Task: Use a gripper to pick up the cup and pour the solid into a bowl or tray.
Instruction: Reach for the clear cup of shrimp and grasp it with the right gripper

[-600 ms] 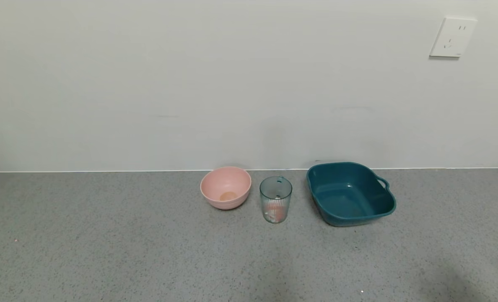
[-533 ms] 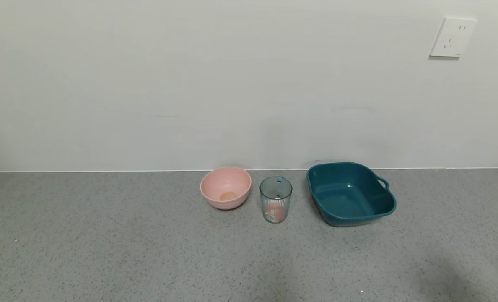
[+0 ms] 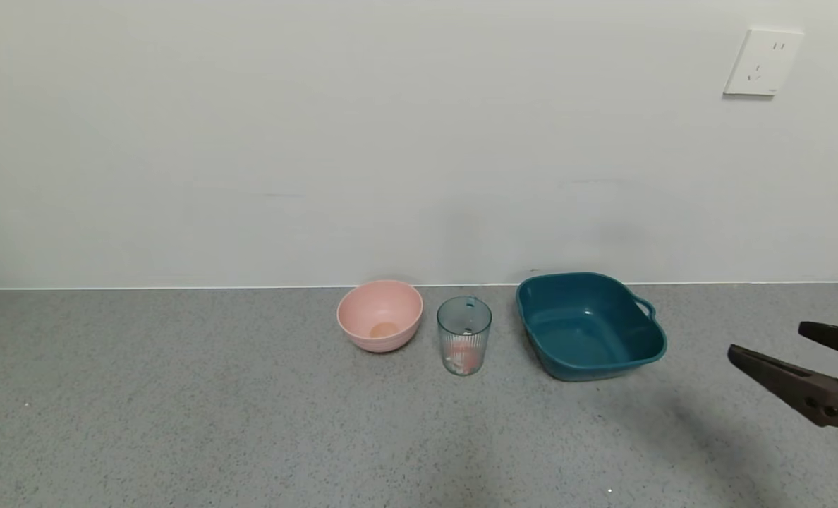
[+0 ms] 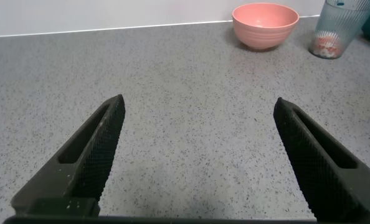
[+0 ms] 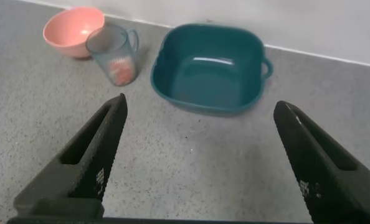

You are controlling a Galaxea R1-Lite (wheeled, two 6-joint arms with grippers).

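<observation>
The clear ribbed cup stands upright on the grey counter between a pink bowl and the teal basin. Pink-orange and white lumps of the solid lie at its bottom. My right gripper is open and empty, low at the right edge, well to the right of the basin. The right wrist view shows the cup, the solid and the empty basin ahead of the right gripper. My left gripper is open over bare counter, far from the cup.
A round pink bowl with a flat tan patch on its bottom sits just left of the cup. A white wall runs behind the vessels, with a socket at the upper right. The grey counter stretches wide in front.
My right gripper has come into the head view at the right edge; before, only its shadow showed on the counter. The cup, bowl and basin have not moved.
</observation>
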